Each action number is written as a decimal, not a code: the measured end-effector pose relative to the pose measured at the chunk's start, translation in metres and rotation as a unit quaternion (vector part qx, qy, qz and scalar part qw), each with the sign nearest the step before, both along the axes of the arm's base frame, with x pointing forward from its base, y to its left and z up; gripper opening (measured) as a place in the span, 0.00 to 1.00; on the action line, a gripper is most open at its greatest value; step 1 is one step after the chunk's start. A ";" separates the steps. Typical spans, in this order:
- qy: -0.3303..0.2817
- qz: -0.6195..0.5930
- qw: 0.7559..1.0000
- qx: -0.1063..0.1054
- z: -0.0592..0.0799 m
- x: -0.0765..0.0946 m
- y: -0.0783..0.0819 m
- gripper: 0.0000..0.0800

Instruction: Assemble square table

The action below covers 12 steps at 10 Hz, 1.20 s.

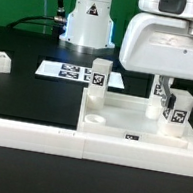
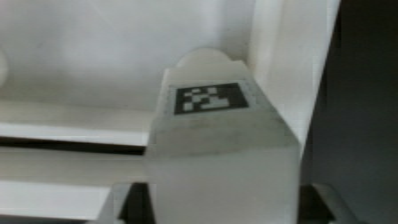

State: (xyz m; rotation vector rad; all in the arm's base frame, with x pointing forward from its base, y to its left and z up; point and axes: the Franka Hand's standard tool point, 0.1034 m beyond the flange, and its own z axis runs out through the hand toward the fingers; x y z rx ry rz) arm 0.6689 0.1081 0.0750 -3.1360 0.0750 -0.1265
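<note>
The gripper [image 1: 175, 105] has a finger on either side of a white leg [image 1: 175, 113] at the tabletop's [image 1: 116, 118] corner on the exterior view's right. The fingers are pressing it, not only flanking it.

The tabletop lies at the table's near edge, against the border wall [image 1: 28, 132]. A second leg [image 1: 99, 73] stands at the tabletop's far corner on the exterior view's left. Another loose leg [image 1: 0, 61] sits well apart, toward the table's edge on that same side.

What worries me is an off-centre squeeze. In the wrist view the tag [image 2: 210, 97] looks slightly skewed, and a skewed leg could tip or twist and then miss its corner hole. A weak hold might drop it onto the tabletop. Any sideways drag could also nudge the tabletop off the wall.
</note>
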 end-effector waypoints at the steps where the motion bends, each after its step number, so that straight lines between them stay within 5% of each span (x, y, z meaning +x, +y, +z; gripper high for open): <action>1: -0.003 -0.029 1.000 0.002 0.000 0.003 -0.002 0.37; 4: -0.004 -0.240 0.971 0.024 0.000 0.016 -0.012 0.37; 6: 0.002 -0.404 0.914 0.034 0.000 0.019 -0.014 0.37; 8: 0.004 -0.448 0.894 0.027 0.001 0.016 -0.026 0.37; 11: 0.006 -0.518 0.855 0.035 0.000 0.015 -0.021 0.37; 12: 0.009 -0.572 0.819 0.043 -0.001 0.014 -0.019 0.37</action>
